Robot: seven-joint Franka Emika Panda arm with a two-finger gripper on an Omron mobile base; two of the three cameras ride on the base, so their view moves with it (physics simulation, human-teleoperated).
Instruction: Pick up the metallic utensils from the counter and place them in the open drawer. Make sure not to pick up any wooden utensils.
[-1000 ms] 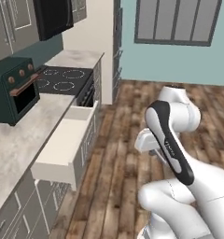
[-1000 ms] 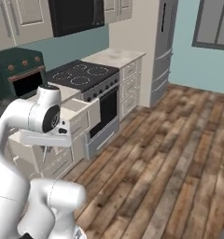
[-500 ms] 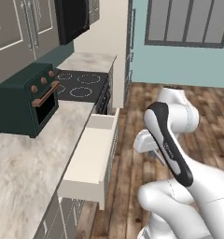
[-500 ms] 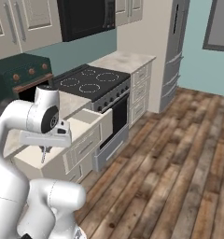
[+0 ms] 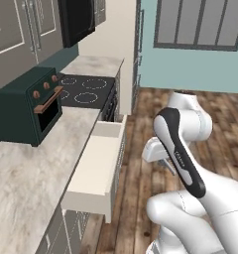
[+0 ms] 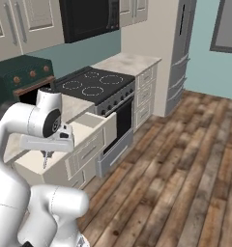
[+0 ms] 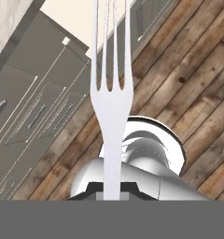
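Since the earlier frames both base views have swung along the wall counter: the drawer [image 5: 96,166] now sits nearer the middle of the left base view, and the green oven [image 5: 26,105] and black stovetop [image 5: 84,89] have come further into frame. That is a move of the cameras, not of the furniture.

A pale silvery fork [image 7: 111,91] is pinched between the gripper's [image 6: 47,155] fingers, jaws pressed together on its handle. In the hand view the tines point up the picture, crossing the cream drawer floor and the wood plank floor [image 7: 193,79]. In the right base view the gripper hangs under the white forearm, over the drawer's cream inside, and a thin sliver of the fork shows below it.

The drawer stands pulled out from the grey cabinet fronts [image 7: 34,116], its pale panelled front facing the wooden floor. No utensil is visible on its floor.

Beyond it, the marbled wall counter [image 5: 27,168] carries the green oven; the stovetop lies past that, and a tall grey refrigerator [image 6: 181,53] stands at the far end.
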